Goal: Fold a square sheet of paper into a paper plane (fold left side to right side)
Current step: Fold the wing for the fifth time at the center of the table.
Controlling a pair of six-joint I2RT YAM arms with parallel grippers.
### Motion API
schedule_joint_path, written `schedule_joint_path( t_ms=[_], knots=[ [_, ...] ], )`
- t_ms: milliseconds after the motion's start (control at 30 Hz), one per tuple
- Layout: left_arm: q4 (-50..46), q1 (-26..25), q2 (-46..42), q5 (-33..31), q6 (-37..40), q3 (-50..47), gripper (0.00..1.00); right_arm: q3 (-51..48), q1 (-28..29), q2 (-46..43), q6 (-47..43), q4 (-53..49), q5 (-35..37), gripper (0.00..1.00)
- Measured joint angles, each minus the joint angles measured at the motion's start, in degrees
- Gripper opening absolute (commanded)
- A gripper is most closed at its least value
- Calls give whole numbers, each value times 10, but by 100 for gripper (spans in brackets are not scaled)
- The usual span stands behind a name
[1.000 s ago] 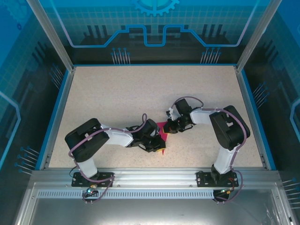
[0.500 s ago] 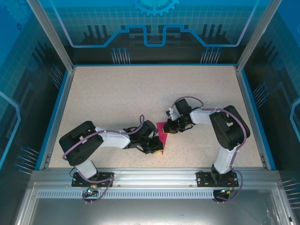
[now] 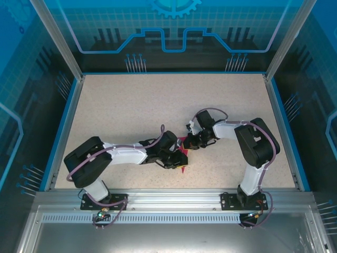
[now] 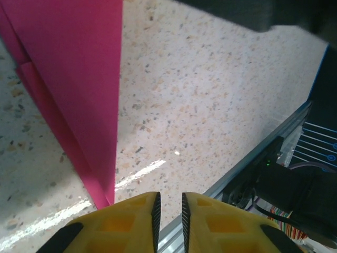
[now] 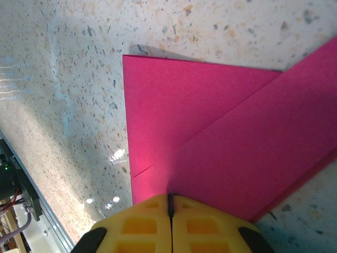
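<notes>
The square sheet of paper (image 3: 182,143) is magenta-pink and partly folded, lying between the two grippers at the middle of the table. In the right wrist view its layers (image 5: 221,132) lie flat with a diagonal folded edge across them. My right gripper (image 5: 169,198) is shut, its tips resting on the right side of the sheet's far part. My left gripper (image 4: 169,203) stands slightly open with nothing between its fingers. The sheet's narrow pointed end (image 4: 79,79) lies just on the near side of it. Seen from above, the left gripper (image 3: 179,159) covers the sheet's near part.
The speckled table (image 3: 158,105) has blue side walls (image 3: 67,113) and an aluminium front rail (image 3: 168,196). That rail (image 4: 253,168) runs close beyond my left fingers. The right arm's base (image 3: 247,197) stands at the near right.
The left gripper has parted its jaws slightly and shifted over the sheet's near part, so less pink shows from above. The right gripper has stayed in place.
</notes>
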Motion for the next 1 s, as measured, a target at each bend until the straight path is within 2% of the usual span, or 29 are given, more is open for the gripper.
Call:
schedule_joint_path(
  t_ms=[233, 1000],
  knots=[
    [8, -7, 44, 16, 0, 3, 22, 1, 1, 0, -2, -2, 1, 6],
    [21, -7, 44, 14, -5, -10, 21, 2, 2, 0, -2, -4, 2, 6]
  ],
)
